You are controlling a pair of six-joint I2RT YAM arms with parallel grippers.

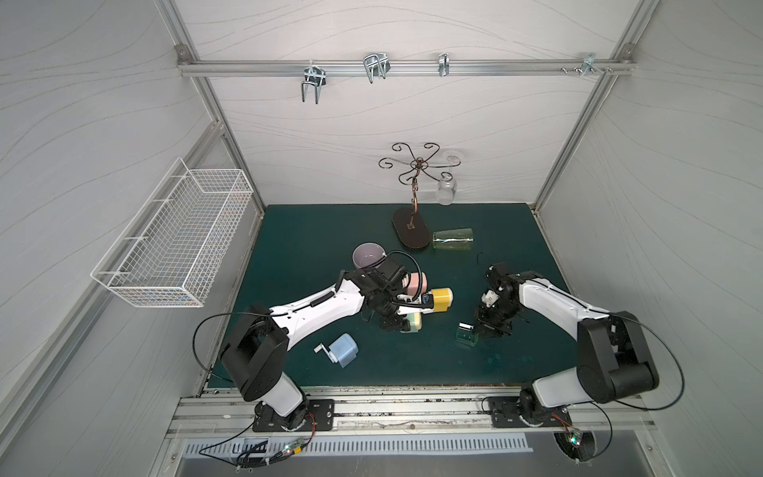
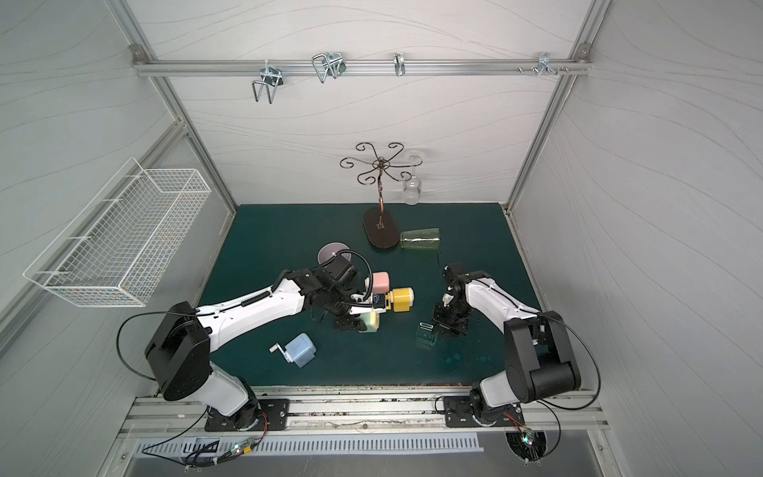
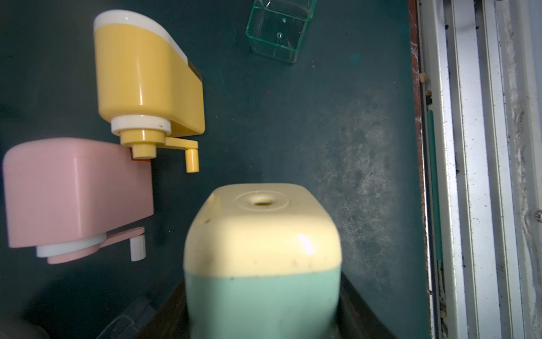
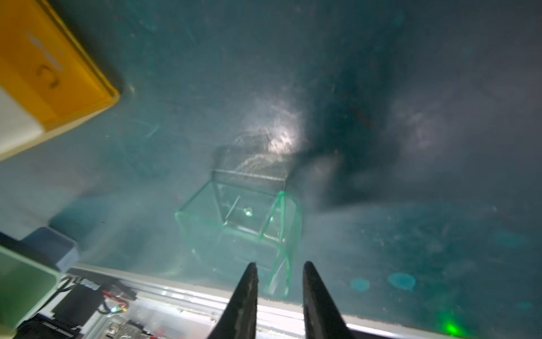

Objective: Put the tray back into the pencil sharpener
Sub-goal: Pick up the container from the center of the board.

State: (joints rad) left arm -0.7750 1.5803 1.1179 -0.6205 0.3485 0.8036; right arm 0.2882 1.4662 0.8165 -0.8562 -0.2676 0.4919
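Clear green plastic tray (image 4: 243,217) flat on the dark mat (image 4: 410,88), just ahead of the right gripper (image 4: 280,293); jaws spread a little, near tray corner showing in the gap, contact not discernible. Cream-and-mint pencil sharpener (image 3: 261,234) pinched in the left gripper (image 1: 396,324), well apart from the tray, mat between. Just past those jaws, yellow sharpener (image 3: 146,76) and pink sharpener (image 3: 76,190), close together; blue sharpener (image 1: 342,349) off to the left, nearer my base.

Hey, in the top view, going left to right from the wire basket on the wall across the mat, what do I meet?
wire basket → blue sharpener → green-and-cream sharpener → yellow sharpener → clear tray
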